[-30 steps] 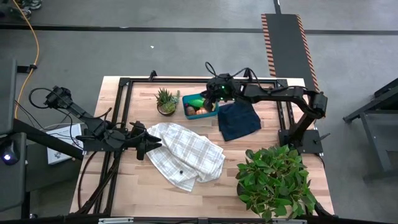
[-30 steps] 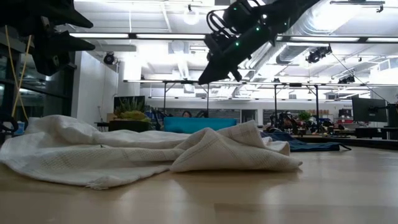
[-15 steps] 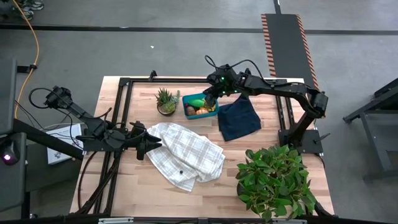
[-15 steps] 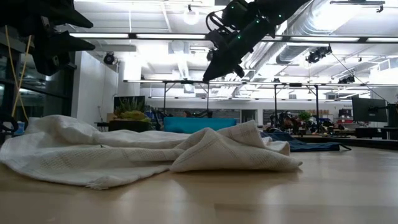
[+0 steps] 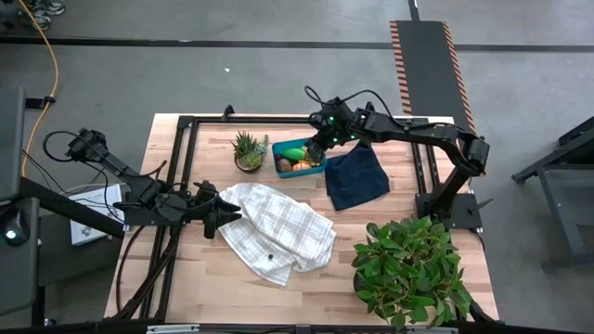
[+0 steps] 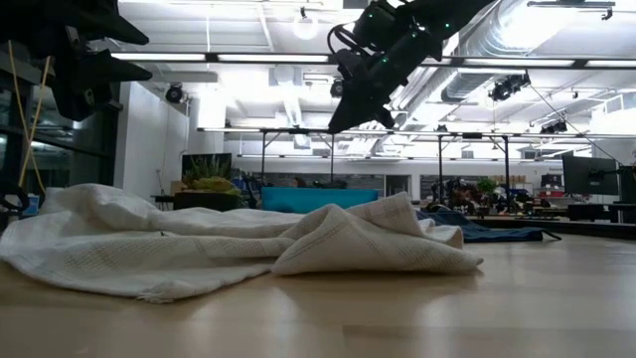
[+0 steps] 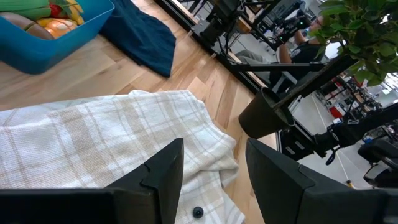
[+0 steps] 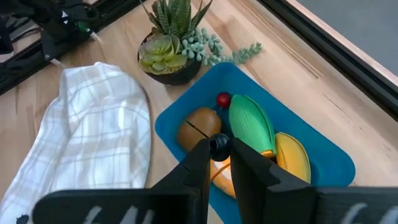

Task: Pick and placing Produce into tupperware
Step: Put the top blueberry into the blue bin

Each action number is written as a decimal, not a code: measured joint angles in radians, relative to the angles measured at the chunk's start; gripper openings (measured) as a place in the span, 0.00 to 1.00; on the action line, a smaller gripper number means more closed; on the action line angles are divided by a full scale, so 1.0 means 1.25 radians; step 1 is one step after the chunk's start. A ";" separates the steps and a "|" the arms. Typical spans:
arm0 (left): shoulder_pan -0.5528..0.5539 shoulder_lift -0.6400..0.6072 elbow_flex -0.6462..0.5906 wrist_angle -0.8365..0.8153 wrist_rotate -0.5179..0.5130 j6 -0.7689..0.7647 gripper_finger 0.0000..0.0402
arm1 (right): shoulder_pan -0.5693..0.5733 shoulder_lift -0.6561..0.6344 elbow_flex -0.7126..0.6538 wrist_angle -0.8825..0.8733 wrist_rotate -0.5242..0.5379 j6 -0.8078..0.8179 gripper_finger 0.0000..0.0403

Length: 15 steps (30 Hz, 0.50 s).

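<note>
Wooden surface (image 5: 195,288) with the tupperware (image 5: 299,156) near its far edge, produce (image 8: 249,130) inside it.
I see my right hand (image 8: 218,163) raised over the tupperware, fingers pinching a small dark berry (image 8: 219,146); my left hand (image 7: 211,171) hovers spread over the checked cloth (image 5: 278,227).

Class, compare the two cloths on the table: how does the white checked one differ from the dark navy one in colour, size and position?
The white checked cloth is pale with a faint plaid pattern; the dark navy cloth is plain and dark. The white checked cloth covers more of the table than the dark navy cloth. It lies mid-table, while the dark navy cloth lies right beside the tupperware. The white checked cloth is rumpled, the dark navy cloth mostly flat.
</note>
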 joint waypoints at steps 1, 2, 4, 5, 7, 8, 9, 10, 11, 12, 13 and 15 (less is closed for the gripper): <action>0.000 0.000 0.000 0.000 0.000 0.000 0.41 | 0.000 0.000 0.000 -0.002 0.000 0.000 0.10; 0.000 0.000 0.000 0.000 0.000 0.000 0.41 | 0.000 0.000 0.000 -0.003 0.000 0.000 0.10; 0.000 0.000 0.000 0.000 0.000 0.000 0.41 | 0.000 0.000 0.000 -0.004 0.000 0.000 0.10; 0.000 0.000 0.000 0.000 0.000 0.000 0.41 | 0.000 0.000 0.000 -0.004 0.000 0.001 0.10; 0.000 0.000 0.000 0.000 0.000 0.000 0.41 | 0.000 0.001 0.000 -0.004 0.000 0.005 0.10; 0.000 0.000 0.000 0.000 0.000 0.000 0.41 | 0.000 0.001 0.000 -0.004 0.000 0.006 0.10; 0.000 0.000 0.000 0.000 0.000 0.000 0.41 | 0.000 0.001 0.000 -0.004 0.000 0.006 0.10; 0.000 0.000 0.000 0.001 0.000 0.000 0.41 | 0.000 0.001 0.000 -0.004 0.000 0.008 0.10; 0.000 0.000 0.000 0.001 0.000 0.000 0.41 | 0.000 0.001 0.000 -0.004 0.000 0.014 0.10; 0.000 0.000 0.000 0.001 0.000 0.000 0.41 | 0.000 0.001 0.000 -0.004 0.000 0.020 0.10; 0.000 0.000 0.000 0.001 0.000 0.000 0.41 | 0.000 0.001 0.000 -0.004 0.000 0.023 0.10; 0.000 0.000 0.000 0.002 0.000 0.000 0.41 | 0.000 0.001 0.000 -0.004 0.000 0.029 0.10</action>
